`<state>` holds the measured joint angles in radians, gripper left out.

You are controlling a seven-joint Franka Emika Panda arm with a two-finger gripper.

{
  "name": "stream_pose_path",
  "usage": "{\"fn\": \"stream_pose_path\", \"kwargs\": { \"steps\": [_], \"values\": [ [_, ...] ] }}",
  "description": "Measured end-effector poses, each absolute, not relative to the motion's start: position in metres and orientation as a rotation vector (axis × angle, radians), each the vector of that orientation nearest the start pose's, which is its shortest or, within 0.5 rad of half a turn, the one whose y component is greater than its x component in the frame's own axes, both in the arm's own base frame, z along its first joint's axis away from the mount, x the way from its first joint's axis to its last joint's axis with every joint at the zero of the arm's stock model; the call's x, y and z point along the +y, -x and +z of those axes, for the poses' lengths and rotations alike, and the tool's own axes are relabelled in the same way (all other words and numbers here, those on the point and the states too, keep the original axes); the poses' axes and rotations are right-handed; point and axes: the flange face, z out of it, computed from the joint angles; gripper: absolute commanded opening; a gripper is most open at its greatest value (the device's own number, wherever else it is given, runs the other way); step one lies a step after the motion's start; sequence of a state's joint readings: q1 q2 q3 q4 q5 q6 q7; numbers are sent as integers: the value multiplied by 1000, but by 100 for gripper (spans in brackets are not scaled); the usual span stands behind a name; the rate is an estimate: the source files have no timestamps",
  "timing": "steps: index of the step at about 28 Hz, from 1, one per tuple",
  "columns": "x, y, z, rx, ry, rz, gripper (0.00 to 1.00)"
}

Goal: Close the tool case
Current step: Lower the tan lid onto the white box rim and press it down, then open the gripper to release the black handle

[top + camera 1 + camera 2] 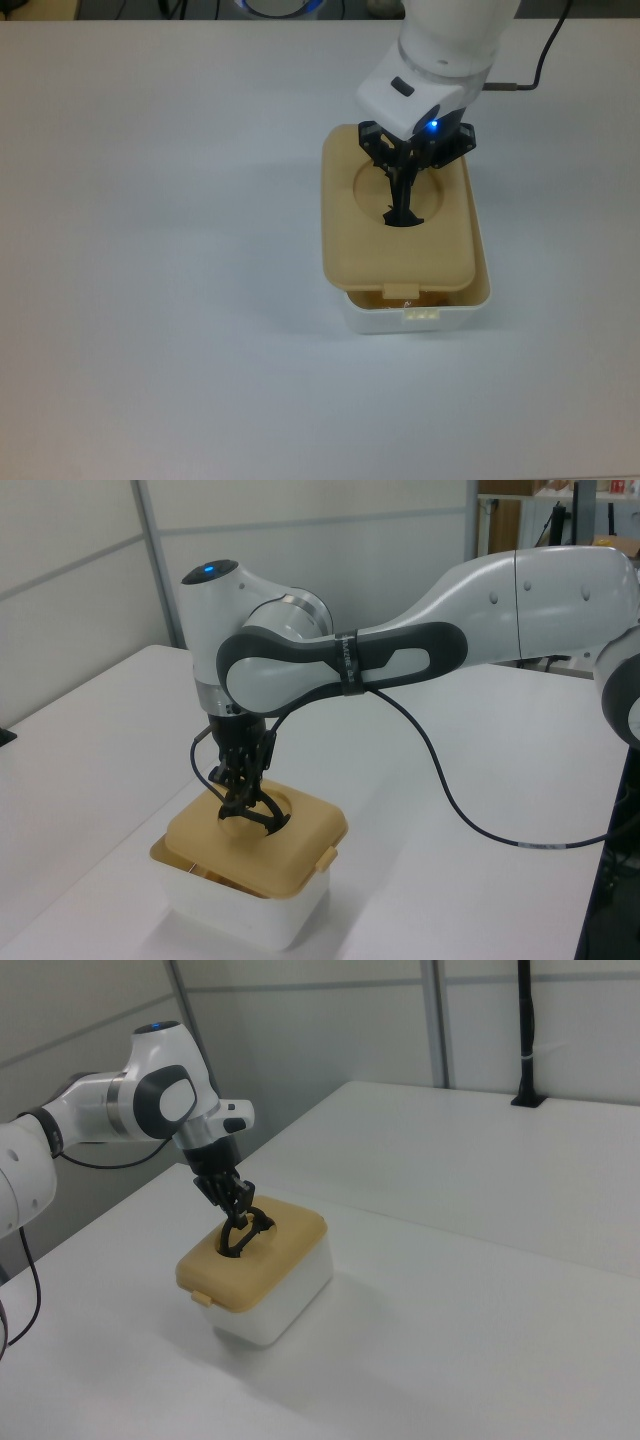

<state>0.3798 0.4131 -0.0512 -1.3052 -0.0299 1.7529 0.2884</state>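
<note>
Your gripper point(403, 213): clamped on the black handle point(262, 816) | top view: tan lid point(395, 245) leaves white tub point(420, 318) rim bare at 6 o'clock | right view: hidden

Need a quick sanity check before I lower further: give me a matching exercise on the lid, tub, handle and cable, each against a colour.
Things:
1. lid
2. tub
3. handle
4. cable

Colours, one used twice:
a. white
b. black
c. tan

Pairs: 1-c, 2-a, 3-b, 4-b
</note>
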Motion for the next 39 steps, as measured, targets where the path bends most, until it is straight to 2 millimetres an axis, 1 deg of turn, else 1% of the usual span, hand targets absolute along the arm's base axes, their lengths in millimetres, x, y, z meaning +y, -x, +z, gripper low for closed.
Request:
{"fn": "stream_pose_path", "kwargs": {
  "steps": [5, 7, 8, 10, 11, 12, 13, 14, 15, 16, 21, 31, 36, 39],
  "values": [
    [230, -648, 510, -85, 3174, -86, 0],
    [231, -649, 509, -86, 3171, -102, 6],
    [232, -650, 508, -87, 3170, -105, 11],
    [233, -651, 505, -89, 3170, -104, 26],
    [234, -651, 504, -89, 3171, -103, 30],
    [234, -652, 503, -85, 3171, -102, 38],
    [235, -652, 502, -77, 3171, -103, 47],
    [236, -652, 502, -73, 3171, -103, 64],
    [236, -652, 502, -69, 3171, -104, 85],
    [237, -652, 501, -63, 3171, -104, 100],
    [240, -653, 501, -47, 3169, -110, 100],
    [241, -654, 503, -44, 3168, -116, 100],
    [239, -651, 507, -44, 3174, -94, 100],
    [237, -645, 515, -57, 3181, -61, 100]
  ]
}}
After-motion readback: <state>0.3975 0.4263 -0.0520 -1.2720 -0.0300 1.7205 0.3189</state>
